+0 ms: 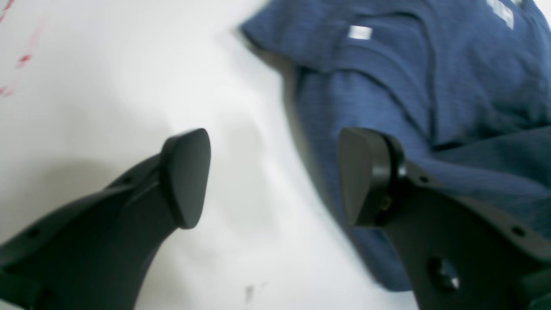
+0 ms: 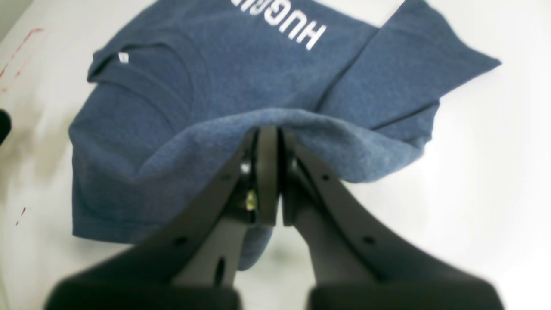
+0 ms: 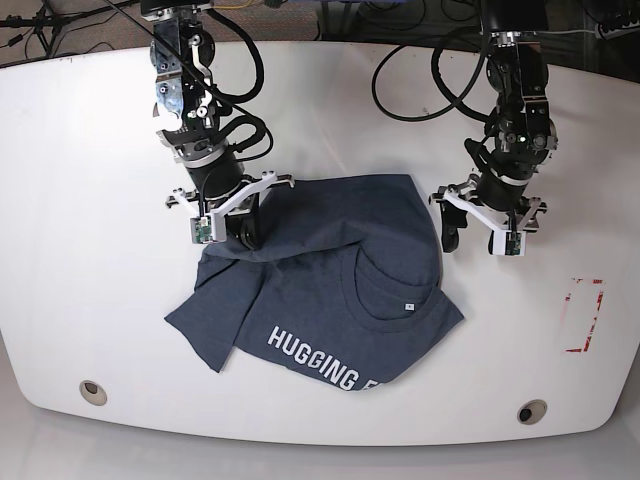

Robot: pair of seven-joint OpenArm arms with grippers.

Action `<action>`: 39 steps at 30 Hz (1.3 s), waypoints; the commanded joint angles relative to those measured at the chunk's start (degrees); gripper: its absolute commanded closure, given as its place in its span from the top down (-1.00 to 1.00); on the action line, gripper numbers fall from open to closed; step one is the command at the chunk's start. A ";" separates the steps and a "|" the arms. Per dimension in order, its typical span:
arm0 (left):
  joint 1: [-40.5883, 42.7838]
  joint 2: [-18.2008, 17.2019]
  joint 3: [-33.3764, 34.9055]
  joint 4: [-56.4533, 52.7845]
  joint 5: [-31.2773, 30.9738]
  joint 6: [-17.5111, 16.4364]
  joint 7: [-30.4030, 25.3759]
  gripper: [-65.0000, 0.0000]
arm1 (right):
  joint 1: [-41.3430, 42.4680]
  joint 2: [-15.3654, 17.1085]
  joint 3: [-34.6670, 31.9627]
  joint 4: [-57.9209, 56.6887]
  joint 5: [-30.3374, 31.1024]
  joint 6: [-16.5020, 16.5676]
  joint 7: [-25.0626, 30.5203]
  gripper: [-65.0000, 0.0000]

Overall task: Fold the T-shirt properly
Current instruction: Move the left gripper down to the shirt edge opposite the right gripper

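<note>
The dark blue T-shirt (image 3: 320, 300) lies crumpled on the white table (image 3: 90, 250), its white lettering (image 3: 330, 362) toward the front edge and its small white neck tag (image 3: 407, 306) facing up. My right gripper (image 3: 243, 232) is shut on a raised fold of the shirt's far left part, seen close in the right wrist view (image 2: 269, 131) with the T-shirt (image 2: 193, 86) spread beyond it. My left gripper (image 3: 475, 243) stands open at the shirt's right edge. In the left wrist view (image 1: 275, 181), one finger is over bare table and the other over the T-shirt (image 1: 409, 86).
Red tape marks (image 3: 583, 315) sit on the table near the right edge. Two round holes (image 3: 92, 391) (image 3: 531, 411) lie near the front edge. Black cables (image 3: 400, 80) trail across the back of the table behind both arms.
</note>
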 commanded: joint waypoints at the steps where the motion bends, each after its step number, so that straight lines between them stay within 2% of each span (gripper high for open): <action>1: -0.91 -0.14 -0.03 0.38 -0.47 -0.56 -1.43 0.32 | 0.55 0.03 0.16 0.97 0.33 0.34 1.71 -1.00; 13: -1.76 1.24 0.28 -2.21 -0.03 -0.56 -2.02 0.33 | 0.68 0.22 0.13 1.10 0.25 0.32 1.57 -1.00; 21: -5.64 2.47 0.15 -7.50 0.49 -0.37 -1.95 0.33 | 0.61 0.05 -0.04 1.13 0.25 0.28 1.54 -1.00; 39: -11.37 1.46 0.24 -19.30 1.79 -0.54 -2.26 0.36 | 0.43 0.14 -0.06 1.64 0.23 0.11 1.46 -1.00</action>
